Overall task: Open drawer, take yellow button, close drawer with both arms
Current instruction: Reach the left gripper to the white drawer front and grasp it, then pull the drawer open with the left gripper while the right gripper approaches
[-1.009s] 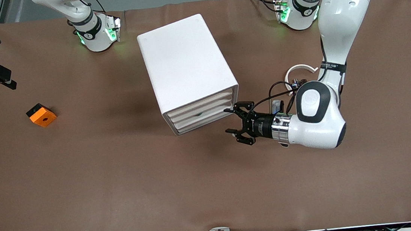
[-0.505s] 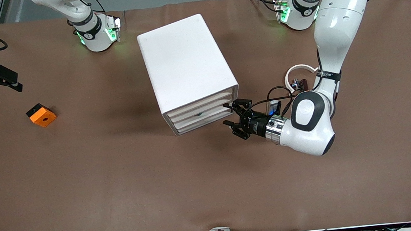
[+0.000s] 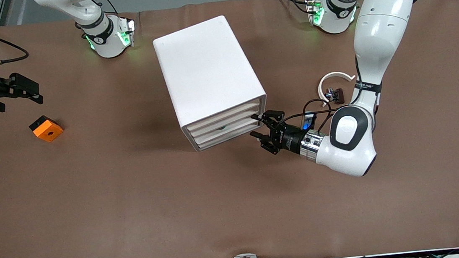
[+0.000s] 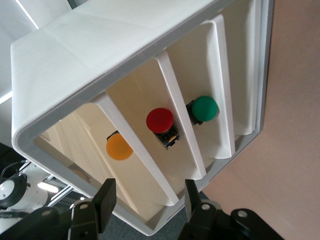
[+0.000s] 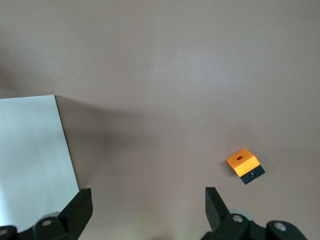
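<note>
While the right gripper [image 3: 19,92] hangs wide over the table, left gripper [image 3: 264,132] jaws gape partway at the drawer [image 3: 224,113]

Cabinets: we count one white cabinet [image 3: 209,77].
Drawers: we see three drawers [image 4: 165,130].
Buttons: we count three, orange [image 4: 119,148], red [image 4: 160,120], green [image 4: 205,109].
Orange blocks: we see one block [image 3: 46,128].
Arms: we count two, each with one claw.

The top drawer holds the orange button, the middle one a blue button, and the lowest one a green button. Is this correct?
Not quite: the middle drawer's button is red, not blue, as the left wrist view shows. The orange button in the top drawer and the green one in the lowest are right.
</note>
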{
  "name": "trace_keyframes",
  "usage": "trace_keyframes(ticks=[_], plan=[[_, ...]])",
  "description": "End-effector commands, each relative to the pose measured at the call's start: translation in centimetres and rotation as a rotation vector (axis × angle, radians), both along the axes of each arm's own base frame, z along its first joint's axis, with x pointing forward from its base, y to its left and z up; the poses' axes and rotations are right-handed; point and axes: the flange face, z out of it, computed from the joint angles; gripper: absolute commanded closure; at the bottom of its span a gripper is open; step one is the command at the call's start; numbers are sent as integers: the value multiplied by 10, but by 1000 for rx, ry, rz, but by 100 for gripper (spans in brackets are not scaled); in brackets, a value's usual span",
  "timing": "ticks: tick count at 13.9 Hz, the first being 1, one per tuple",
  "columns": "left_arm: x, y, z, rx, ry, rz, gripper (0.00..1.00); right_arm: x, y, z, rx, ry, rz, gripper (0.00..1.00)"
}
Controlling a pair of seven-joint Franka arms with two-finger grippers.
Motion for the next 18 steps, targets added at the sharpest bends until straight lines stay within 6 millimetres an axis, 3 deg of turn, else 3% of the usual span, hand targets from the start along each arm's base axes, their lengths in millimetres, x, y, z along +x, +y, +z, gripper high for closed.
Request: trace_keyframes(ticks=[1,3,6,10,18], plan=[[3,-6,-4,-49,23,3,37,-2,24,9,-3,-14,26,0],[-2,-13,-5,-54,28,-13,37,-4,37,9,-5,-15,57,0],[-11,-20,-12,-75,38,-56,37,2,40,1,16,-8,60,0],[-21,-35,-22,-73,50,-86,37,11,22,-13,145,32,12,0],[-29,-46,-34,-75,71,-100,37,11,23,-15,152,45,15,0]])
